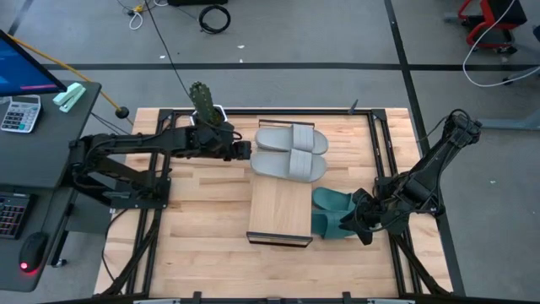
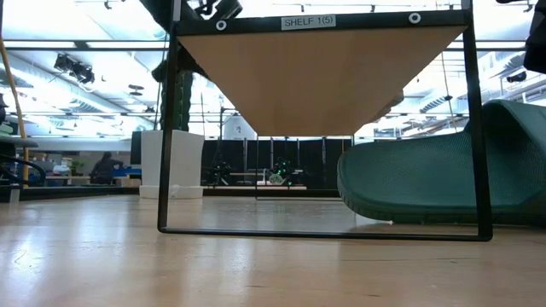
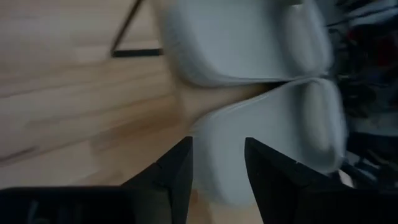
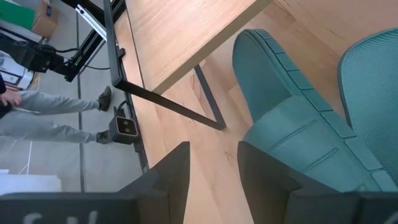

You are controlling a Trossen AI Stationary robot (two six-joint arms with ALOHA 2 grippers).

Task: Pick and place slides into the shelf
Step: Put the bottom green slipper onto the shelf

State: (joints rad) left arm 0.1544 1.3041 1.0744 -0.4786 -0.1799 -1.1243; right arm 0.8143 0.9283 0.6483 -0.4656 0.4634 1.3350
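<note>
1. Clearly the teal slides [image 1: 333, 213] lie on the bench [image 1: 202, 228] beside the shelf [image 1: 281, 209]; grey slides [image 1: 291, 152] rest on it.
2. Soft, light foam; I'd judge the side edge the best hold.
3. My right tool [image 1: 359, 226] hangs part-open, empty, at the teal pair; my left tool [image 1: 246, 151] part-open at the grey.

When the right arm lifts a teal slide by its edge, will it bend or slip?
The teal slide looks thick and foamy, so it probably bends a little yet feels light. Its ribbed edge should resist slipping. Flat-soled, it is unlikely to roll.
</note>
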